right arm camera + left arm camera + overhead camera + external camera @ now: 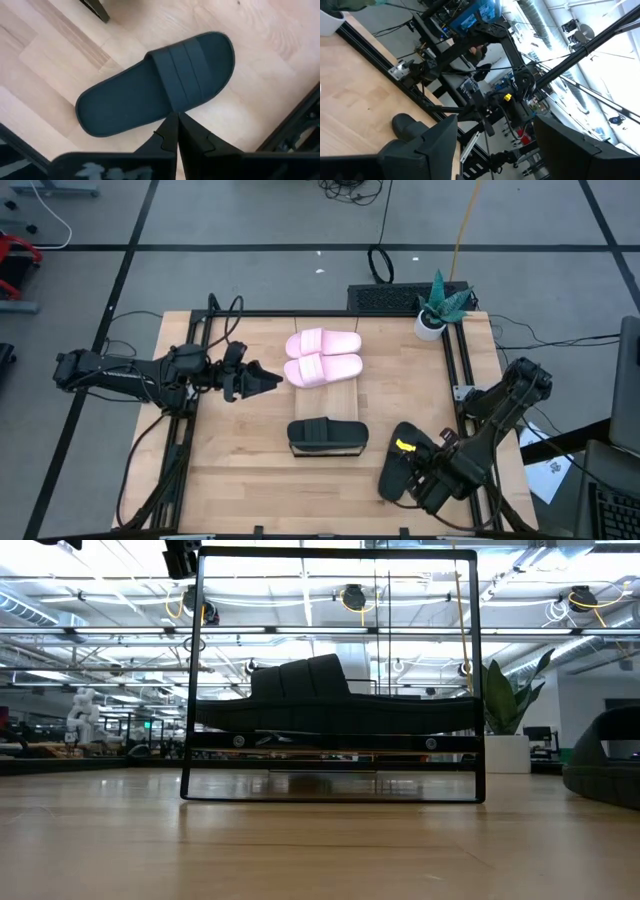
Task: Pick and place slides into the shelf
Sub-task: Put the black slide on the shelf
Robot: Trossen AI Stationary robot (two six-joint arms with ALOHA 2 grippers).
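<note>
Black slide lay loose under the right gripper, its fingers pinched together, empty; next, spreading them to grasp it.

A robotics lab: exposed ceiling trusses, taped floor, another robot.

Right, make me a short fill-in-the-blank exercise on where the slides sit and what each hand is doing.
1. The pink slides lie side by side on the ____.
2. The right hand, shut and holding nothing, hovers over a ____ slide on the table.
3. The left hand is ____ and holds nothing.
4. One black slide lies on the shelf, nearer the table's front than the ____ pair.

Missing words: shelf; black; open; pink
</note>
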